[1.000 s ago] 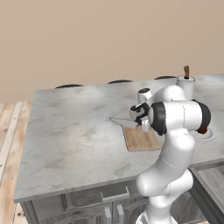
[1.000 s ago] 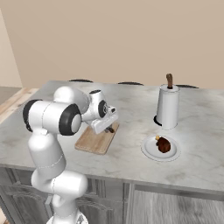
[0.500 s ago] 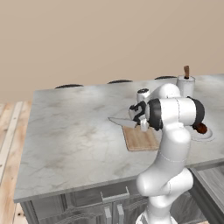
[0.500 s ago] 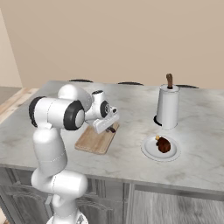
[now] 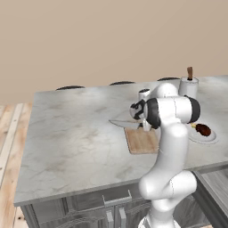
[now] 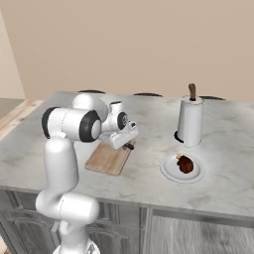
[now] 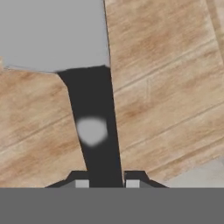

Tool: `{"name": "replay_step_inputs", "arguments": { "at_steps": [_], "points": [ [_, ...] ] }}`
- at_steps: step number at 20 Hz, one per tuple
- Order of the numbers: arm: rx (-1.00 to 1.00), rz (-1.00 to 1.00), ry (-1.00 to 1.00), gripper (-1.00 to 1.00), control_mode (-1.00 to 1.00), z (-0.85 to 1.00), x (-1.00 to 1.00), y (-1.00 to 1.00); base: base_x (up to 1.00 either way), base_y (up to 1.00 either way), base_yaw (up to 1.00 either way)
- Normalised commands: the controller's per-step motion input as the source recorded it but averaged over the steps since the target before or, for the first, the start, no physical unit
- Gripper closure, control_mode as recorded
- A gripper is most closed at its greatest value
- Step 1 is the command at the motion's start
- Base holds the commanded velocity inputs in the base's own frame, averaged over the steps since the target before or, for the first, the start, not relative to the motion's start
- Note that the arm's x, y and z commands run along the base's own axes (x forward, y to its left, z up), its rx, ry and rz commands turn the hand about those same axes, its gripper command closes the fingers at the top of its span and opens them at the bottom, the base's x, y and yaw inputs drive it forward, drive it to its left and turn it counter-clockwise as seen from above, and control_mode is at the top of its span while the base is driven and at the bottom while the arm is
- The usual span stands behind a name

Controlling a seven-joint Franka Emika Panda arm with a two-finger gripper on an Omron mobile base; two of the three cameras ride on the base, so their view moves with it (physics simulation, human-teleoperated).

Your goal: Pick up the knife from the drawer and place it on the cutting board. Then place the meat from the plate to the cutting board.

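the gripper (image 7: pixel 104 181) is clamped on the black handle of the knife (image 7: pixel 94 131), right over the board (image 7: pixel 166 100) near the counter's front edge. the blade pokes off the board's left side (image 5: pixel 121 123). further right the meat (image 6: pixel 185 163) sits on the plate (image 6: pixel 168 172), with a white cylinder (image 6: pixel 190 120) behind.

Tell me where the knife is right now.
The knife lies over the cutting board, its black handle between the gripper fingertips; in the left base view its blade juts past the board's left edge.
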Motion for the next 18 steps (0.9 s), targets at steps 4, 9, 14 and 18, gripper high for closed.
{"name": "replay_step_inputs", "arguments": {
  "at_steps": [4,9,14,18],
  "points": [
    [0.0,0.0,0.15,1.0,-1.0,-0.14,0.23,0.0,0.0,0.0,0.0],
    [0.0,0.0,0.13,1.0,-1.0,-0.18,0.16,0.0,0.0,0.0,0.0],
    [0.0,0.0,0.11,-1.0,-1.0,-0.25,-0.01,0.02,0.0,0.0,0.0],
    [0.0,0.0,0.0,-1.0,-1.0,-0.05,-0.11,0.03,0.0,0.0,0.0]
  ]
}}
